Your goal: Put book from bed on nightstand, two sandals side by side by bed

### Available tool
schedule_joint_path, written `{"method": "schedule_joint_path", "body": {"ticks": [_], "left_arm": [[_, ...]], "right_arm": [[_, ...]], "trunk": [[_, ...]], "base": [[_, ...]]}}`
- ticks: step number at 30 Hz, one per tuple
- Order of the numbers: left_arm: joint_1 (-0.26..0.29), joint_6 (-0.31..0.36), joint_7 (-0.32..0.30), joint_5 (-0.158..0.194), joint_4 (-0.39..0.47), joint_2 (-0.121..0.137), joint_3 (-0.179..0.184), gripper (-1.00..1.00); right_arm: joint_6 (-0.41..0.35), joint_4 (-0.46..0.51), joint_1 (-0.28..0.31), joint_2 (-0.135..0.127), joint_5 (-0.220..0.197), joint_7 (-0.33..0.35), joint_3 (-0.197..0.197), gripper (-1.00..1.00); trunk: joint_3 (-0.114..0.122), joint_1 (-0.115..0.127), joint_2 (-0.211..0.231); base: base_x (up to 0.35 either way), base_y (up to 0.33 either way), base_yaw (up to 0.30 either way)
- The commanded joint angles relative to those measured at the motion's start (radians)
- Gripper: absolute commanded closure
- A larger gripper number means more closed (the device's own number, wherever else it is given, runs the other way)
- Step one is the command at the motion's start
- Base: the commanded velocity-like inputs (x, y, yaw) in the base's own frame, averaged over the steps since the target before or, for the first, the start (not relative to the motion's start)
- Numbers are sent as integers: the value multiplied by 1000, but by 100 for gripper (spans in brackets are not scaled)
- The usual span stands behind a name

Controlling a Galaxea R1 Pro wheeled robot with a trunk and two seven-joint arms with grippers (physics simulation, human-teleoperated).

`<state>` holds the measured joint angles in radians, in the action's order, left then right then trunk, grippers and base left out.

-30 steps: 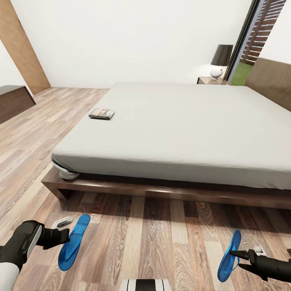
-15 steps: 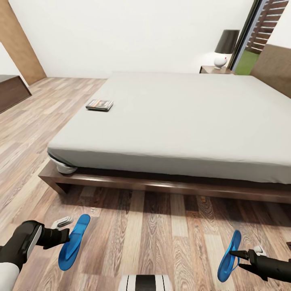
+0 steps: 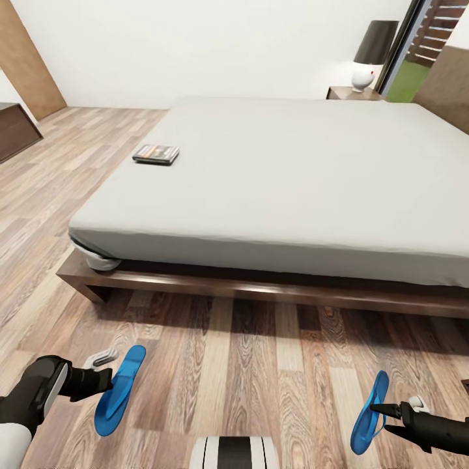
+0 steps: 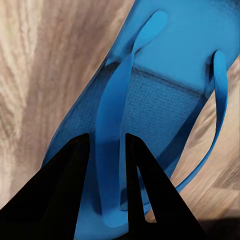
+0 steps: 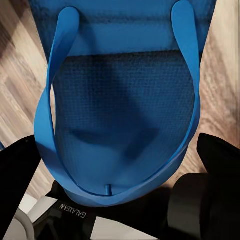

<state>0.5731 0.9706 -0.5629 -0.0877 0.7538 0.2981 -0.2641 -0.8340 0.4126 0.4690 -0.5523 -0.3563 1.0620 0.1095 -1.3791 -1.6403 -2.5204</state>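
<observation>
Both blue sandals are held off the wood floor in front of the bed (image 3: pixel 293 176). My left gripper (image 3: pixel 104 380) is shut on one sandal (image 3: pixel 120 389); its black fingers (image 4: pixel 67 185) pinch the thong strap of that sandal (image 4: pixel 165 65). My right gripper (image 3: pixel 384 412) is shut on the other sandal (image 3: pixel 369 412), which hangs on edge; this sandal (image 5: pixel 125 100) has its footbed facing the wrist camera. The book (image 3: pixel 155 154) lies flat on the grey mattress near its left edge. A dark nightstand (image 3: pixel 355 93) stands at the bed's far right corner.
A lamp (image 3: pixel 374 45) with a dark shade sits on the nightstand, beside a dark-framed window (image 3: pixel 423 52). The brown headboard (image 3: pixel 449 85) is at the right. A dark wooden cabinet (image 3: pixel 13 133) stands on the far left. Plank floor (image 3: pixel 247 371) stretches between me and the bed frame (image 3: pixel 260 290).
The whole view has shifted: the bed, book and nightstand sit higher and a little closer in the picture, so the camera moved. Both sandals stay in my grippers as before.
</observation>
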Motion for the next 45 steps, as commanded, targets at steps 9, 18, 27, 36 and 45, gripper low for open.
{"method": "schedule_joint_path", "body": {"ticks": [9,18,27,36,45], "left_arm": [[-1,1,-7,-8,1,-1,-5,100],[-7,-87,-5,-1,-2,-20,-9,100],[-9,-130,-5,-1,-23,-29,-31,100],[-9,-135,-5,-1,-24,-28,-43,100],[-9,-135,-5,-1,-24,-28,-44,100]], "right_arm": [[-5,0,0,0,-1,2,2,100],[-5,0,0,0,-1,2,1,100],[-5,0,0,0,-1,1,2,100],[-5,0,0,0,-1,1,1,100],[-5,0,0,0,-1,1,2,100]], "trunk": [[-16,-2,-1],[-16,-2,-1],[-16,-2,-1],[-16,-2,-1],[-16,-2,-1]], "base": [[0,0,0],[126,0,0],[105,0,0],[92,34,0],[189,145,0]]}}
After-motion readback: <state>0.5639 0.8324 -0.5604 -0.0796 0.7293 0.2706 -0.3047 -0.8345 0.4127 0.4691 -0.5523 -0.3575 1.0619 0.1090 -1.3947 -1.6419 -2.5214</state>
